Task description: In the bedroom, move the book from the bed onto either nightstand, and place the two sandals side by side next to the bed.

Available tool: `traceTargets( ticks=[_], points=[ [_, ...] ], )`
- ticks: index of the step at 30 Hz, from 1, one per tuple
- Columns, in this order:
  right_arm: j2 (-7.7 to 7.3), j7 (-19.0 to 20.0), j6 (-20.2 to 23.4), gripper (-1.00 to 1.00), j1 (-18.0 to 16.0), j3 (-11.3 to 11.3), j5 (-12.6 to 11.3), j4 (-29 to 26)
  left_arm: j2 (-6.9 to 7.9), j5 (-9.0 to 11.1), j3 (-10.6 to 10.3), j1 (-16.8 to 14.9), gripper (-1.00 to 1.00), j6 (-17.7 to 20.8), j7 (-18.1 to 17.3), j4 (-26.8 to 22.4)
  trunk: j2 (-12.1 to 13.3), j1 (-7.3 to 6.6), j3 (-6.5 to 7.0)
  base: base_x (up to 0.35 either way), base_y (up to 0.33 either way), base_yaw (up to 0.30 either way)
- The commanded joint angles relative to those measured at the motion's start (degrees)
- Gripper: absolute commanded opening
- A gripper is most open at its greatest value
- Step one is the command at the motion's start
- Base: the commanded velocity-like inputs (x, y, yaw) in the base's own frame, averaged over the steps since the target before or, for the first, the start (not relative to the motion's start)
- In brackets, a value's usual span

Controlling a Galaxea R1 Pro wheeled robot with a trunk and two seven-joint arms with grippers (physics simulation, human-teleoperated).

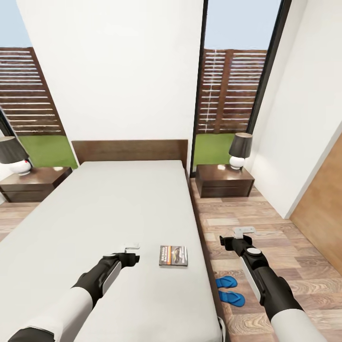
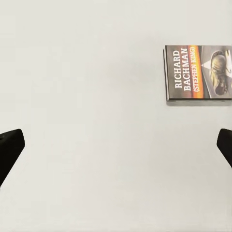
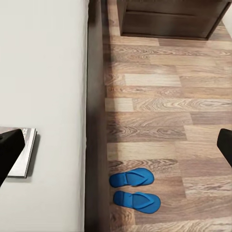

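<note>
Here: book [image 1: 173,255] flat on grey bed [image 1: 95,213]; sandals [image 1: 230,290] on wood floor [image 1: 285,247]; both claws spread.

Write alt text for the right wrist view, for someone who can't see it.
Two blue sandals lie side by side on the wood floor beside the bed. The book lies on the mattress near its edge, and a nightstand stands farther along the floor.

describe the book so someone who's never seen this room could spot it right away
Start at the big bed with the plain light-grey mattress and dark wooden headboard, filling the middle of the room. Near the mattress's right edge lies the book, flat and alone on the sheet. It is a thin paperback with a dark cover, an orange band and white lettering, unlike the blue sandals on the floor beside the bed.
</note>
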Motion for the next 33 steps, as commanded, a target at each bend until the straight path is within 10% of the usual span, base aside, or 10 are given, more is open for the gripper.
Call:
traceTargets(
  ticks=[1, 33],
  points=[
    [-0.05, -0.2, 0.4, 1.00, 0.0, 0.2, 0.1, -0.1, 0.05, 0.6, -0.3, 0.0, 1.00, 0.3, 0.3, -0.1, -0.1, 0.04, -0.12, 0.057, 0.000, 0.000],
    [-0.05, -0.2, 0.3, 1.00, 0.0, 0.3, 0.1, -0.1, 0.05, 0.5, -0.3, 0.0, 1.00, 0.2, 0.3, -0.1, -0.1, 0.04, -0.12, 0.041, 0.000, 0.000]
  ],
)
